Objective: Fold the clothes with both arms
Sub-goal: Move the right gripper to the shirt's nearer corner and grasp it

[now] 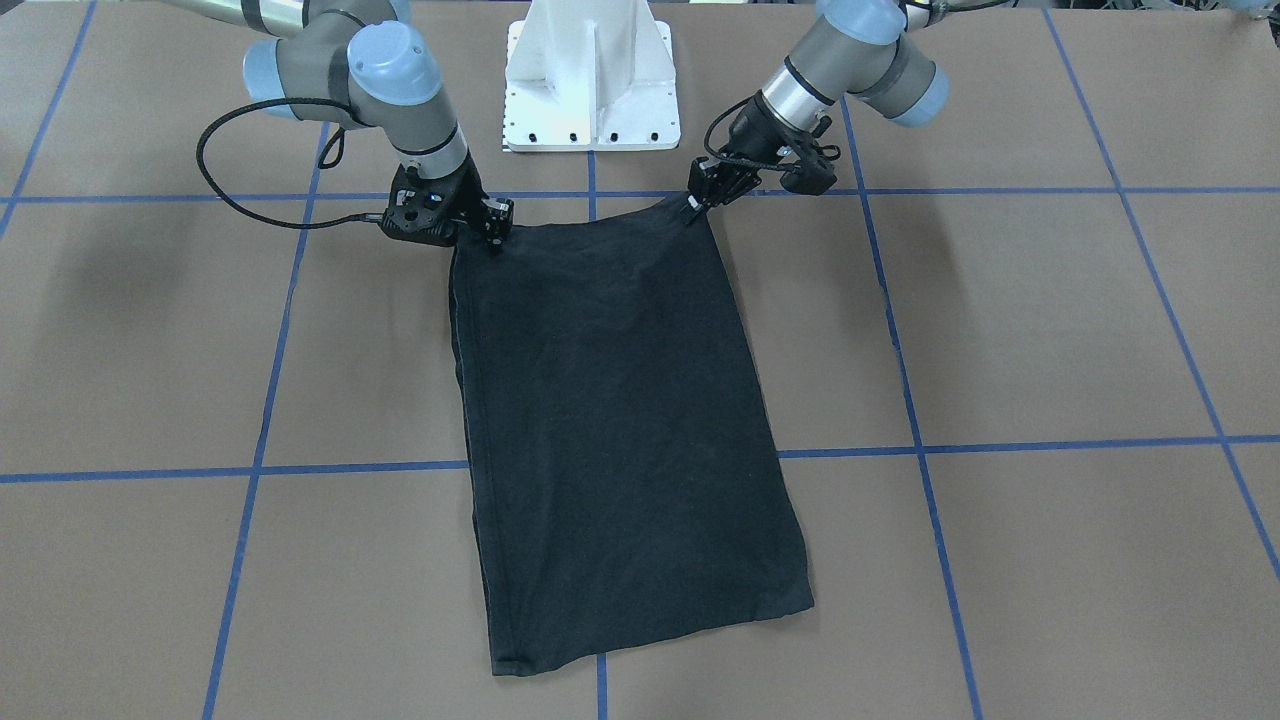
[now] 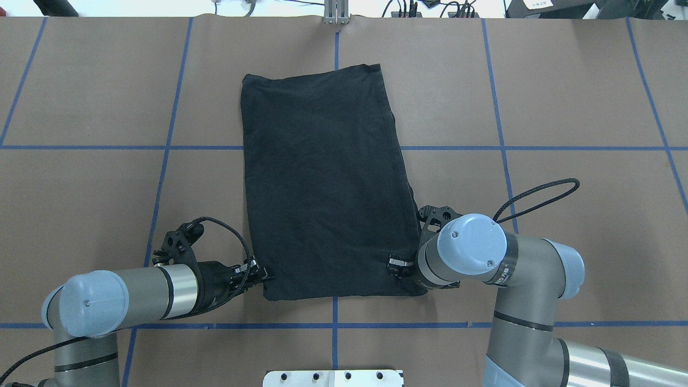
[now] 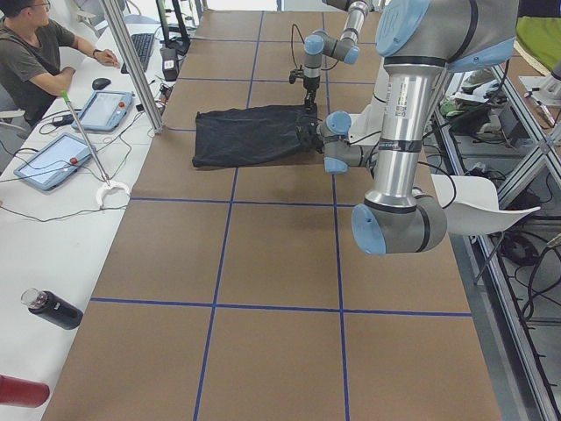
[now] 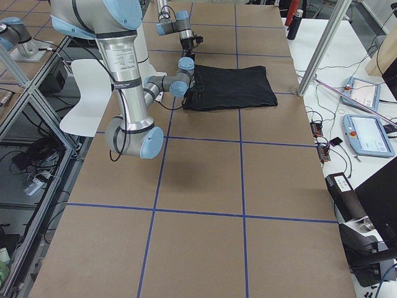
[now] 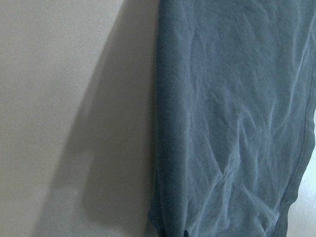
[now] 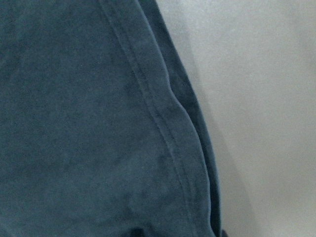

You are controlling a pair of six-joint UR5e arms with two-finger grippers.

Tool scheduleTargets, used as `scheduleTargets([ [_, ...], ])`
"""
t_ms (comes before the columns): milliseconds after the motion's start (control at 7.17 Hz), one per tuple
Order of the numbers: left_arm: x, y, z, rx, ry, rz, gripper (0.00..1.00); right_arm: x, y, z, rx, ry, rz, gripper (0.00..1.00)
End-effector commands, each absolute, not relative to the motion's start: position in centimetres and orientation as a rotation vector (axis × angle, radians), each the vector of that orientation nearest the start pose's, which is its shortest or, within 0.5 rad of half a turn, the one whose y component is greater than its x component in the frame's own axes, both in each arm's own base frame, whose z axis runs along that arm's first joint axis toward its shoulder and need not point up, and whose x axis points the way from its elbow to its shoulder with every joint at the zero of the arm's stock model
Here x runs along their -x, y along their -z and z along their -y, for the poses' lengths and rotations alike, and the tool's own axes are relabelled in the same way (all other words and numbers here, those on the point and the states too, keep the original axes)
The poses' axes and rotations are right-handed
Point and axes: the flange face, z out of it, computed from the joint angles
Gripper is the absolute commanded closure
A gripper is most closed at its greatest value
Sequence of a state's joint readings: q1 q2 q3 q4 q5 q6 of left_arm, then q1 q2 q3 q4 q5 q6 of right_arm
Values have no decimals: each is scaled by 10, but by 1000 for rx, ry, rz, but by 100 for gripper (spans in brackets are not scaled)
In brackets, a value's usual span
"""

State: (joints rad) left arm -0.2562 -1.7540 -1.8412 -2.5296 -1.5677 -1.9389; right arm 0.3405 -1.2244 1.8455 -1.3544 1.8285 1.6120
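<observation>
Black T-shirt point(image 2: 322, 183), likely soft, light and limp, lies folded lengthwise on the table point(image 2: 80, 215), best taken at its near corners: left gripper point(image 2: 264, 275) looks pinched shut on the near-left one, right gripper point(image 2: 396, 264) touches the near-right edge, about half open, whether closing or not impossible to tell.

Bright, even overhead light throws soft shadows on the brown table point(image 1: 1050, 330), and both wrist views wash the black T-shirt point(image 5: 237, 123) bluish and slightly soft.
</observation>
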Motion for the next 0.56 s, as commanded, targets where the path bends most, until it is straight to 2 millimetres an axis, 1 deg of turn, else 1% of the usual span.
scheduleTargets([
  [0,-492,-326,268,77,519,-1431,100,532,-320,303,114,-248,869,80],
  [140,-492,-326,268,77,519,-1431,100,532,-319,303,111,-253,872,100],
  [419,-491,-325,268,77,519,-1432,100,529,-315,307,112,-261,887,100],
])
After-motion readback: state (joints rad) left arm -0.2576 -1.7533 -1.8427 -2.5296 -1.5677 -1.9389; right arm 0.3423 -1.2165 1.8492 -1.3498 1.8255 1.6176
